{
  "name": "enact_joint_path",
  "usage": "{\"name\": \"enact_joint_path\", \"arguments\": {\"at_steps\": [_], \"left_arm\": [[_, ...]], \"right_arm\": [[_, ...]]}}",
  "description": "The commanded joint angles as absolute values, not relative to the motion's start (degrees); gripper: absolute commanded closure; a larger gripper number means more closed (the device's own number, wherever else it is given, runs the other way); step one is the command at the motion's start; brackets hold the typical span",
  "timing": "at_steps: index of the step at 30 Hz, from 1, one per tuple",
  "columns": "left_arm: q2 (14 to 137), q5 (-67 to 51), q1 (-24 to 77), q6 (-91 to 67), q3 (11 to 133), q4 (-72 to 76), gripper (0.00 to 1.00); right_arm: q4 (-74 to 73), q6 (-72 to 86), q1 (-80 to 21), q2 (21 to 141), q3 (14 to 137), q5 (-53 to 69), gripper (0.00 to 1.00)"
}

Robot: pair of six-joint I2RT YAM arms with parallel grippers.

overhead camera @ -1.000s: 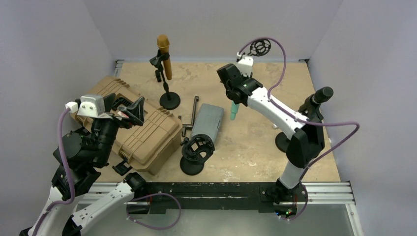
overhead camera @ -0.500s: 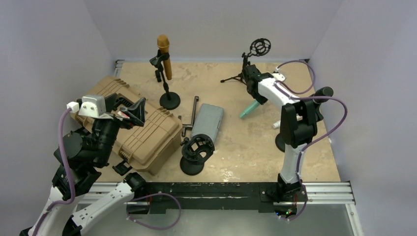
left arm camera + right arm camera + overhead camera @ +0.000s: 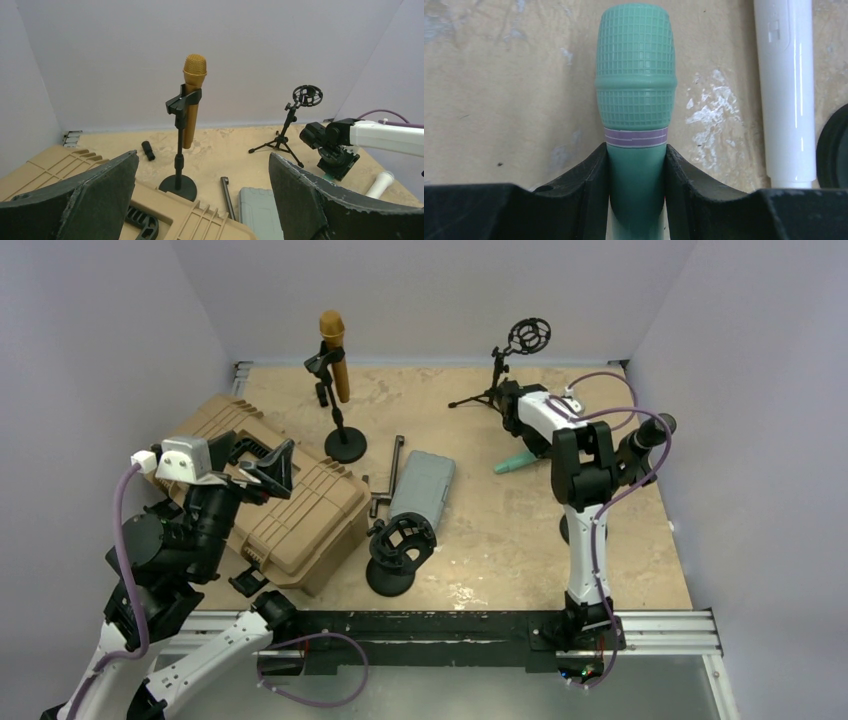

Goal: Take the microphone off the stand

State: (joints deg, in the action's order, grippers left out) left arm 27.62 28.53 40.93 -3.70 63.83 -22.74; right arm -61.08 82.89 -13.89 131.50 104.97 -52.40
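Observation:
A gold microphone (image 3: 335, 355) sits upright in the clip of a black round-base stand (image 3: 345, 445) at the back of the table; it also shows in the left wrist view (image 3: 192, 95). My left gripper (image 3: 268, 466) is open and empty above the tan case, well short of that stand; its jaws (image 3: 202, 156) frame the stand. My right gripper (image 3: 533, 446) is shut on a teal microphone (image 3: 514, 462) and holds it low over the table at back right. In the right wrist view the fingers (image 3: 636, 157) clamp its handle below the grille (image 3: 635, 90).
A tan hard case (image 3: 300, 515) lies at the left, a grey case (image 3: 420, 485) in the middle. A shock mount on a round base (image 3: 400, 545) stands near front. A tripod shock mount (image 3: 525, 340) stands at the back right. A black microphone (image 3: 655, 430) is at the right. A white microphone (image 3: 786, 90) lies beside the teal one.
My right arm has swung to the right and folded back, carrying the teal microphone from mid-table down to the back right. The left arm has barely moved.

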Motion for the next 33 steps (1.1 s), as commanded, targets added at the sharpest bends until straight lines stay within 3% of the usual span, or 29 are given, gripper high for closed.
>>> {"name": "enact_joint_path", "arguments": {"at_steps": [1,6,9,12,15,26,30,33], "left_arm": [[27.07,27.56,40.81,-4.05,63.55,-20.21,0.0],[26.98,27.51,40.84,-4.05,63.59,-20.2,0.0],[26.94,27.5,40.83,-4.09,63.54,-20.21,0.0],[27.21,27.49,40.78,-4.04,63.54,-20.23,0.0],[27.46,27.36,40.83,-4.21,63.55,-20.3,0.0],[28.45,27.16,40.83,-4.22,63.56,-20.46,0.0],[29.07,26.99,40.8,-4.36,63.54,-20.54,0.0],[29.75,26.62,40.78,-4.47,63.59,-20.74,0.0]], "right_arm": [[-59.32,80.61,-13.36,129.07,102.59,-56.65,0.89],[-53.25,74.0,-13.42,127.42,100.92,-55.62,0.74],[-51.0,70.04,-13.48,127.55,101.54,-55.57,0.51],[-49.76,66.73,-13.84,127.34,102.3,-56.32,0.22],[-50.17,64.18,-15.4,126.7,103.23,-57.86,0.03],[-54.59,61.57,-27.25,115.91,96.19,-60.1,0.01],[-43.9,45.65,-30.11,106.57,89.17,-50.1,0.03],[-32.17,31.29,-31.11,97.35,82.17,-34.7,0.04]]}}
